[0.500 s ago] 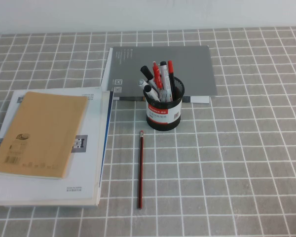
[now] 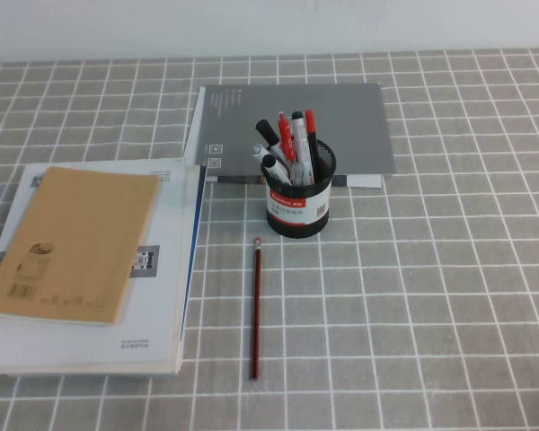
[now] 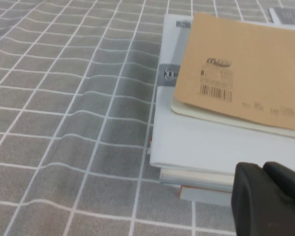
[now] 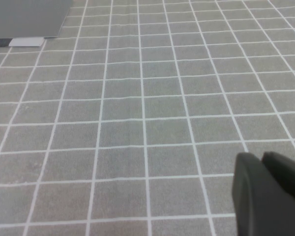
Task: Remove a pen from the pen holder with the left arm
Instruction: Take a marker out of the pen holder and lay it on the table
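- Two arms are out of the high view, on the robot's side of the tabletop (image 2: 449,296). The reach for the pen holder has not begun.
- Closest in, the left pincer (image 3: 263,172) is pinched narrow and holds nothing. It hangs at the near edge of the white book (image 3: 206,142), which carries the tan notebook (image 3: 246,64).
- Opposite, the right pincer (image 4: 261,160) hangs over bare grid cloth. It too is pinched narrow.
- Further out, a red-and-black pencil (image 2: 256,310) lies loose on the tabletop, pointing at the holder.
- Beyond it stands the black mesh pen holder (image 2: 298,202), upright, with pens (image 2: 287,139) fanned out above its rim. Its far side overlaps the grey book (image 2: 341,117).
- Next, I judge, the left pincer must spread, travel forward and inward over the pencil, and settle on one protruding pen.
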`<state>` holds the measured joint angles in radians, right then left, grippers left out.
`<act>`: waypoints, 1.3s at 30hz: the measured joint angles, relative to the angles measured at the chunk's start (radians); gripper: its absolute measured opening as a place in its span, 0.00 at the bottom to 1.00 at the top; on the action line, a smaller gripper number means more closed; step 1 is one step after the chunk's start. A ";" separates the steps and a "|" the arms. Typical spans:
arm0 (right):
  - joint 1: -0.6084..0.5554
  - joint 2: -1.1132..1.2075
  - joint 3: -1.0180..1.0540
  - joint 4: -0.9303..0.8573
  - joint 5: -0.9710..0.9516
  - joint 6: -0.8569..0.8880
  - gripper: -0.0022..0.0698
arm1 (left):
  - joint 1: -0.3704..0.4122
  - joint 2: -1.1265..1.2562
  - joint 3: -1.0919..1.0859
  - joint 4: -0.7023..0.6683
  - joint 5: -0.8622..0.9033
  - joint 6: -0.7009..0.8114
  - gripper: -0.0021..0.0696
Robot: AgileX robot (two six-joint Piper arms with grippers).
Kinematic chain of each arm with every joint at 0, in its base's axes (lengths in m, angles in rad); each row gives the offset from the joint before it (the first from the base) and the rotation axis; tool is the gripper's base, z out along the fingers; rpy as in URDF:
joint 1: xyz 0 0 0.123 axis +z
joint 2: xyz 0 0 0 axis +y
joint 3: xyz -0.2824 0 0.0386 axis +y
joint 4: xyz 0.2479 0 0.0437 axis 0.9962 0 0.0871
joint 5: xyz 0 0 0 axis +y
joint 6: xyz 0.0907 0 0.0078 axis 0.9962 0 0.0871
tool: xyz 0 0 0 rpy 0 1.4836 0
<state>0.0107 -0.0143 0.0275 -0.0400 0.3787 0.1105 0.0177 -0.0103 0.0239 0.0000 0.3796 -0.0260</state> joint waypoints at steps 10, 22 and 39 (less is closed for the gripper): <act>0.000 0.000 0.000 0.000 0.000 0.000 0.01 | 0.000 0.000 0.000 -0.191 -0.114 -0.194 0.02; 0.000 0.000 0.000 0.000 0.000 0.000 0.01 | 0.000 0.000 0.000 -0.494 -0.244 -0.426 0.02; 0.000 0.000 0.000 0.000 0.000 0.000 0.01 | 0.000 0.003 -0.257 -0.321 -0.030 -0.054 0.02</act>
<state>0.0107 -0.0143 0.0275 -0.0400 0.3787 0.1105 0.0177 -0.0077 -0.2335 -0.3206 0.3492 -0.0804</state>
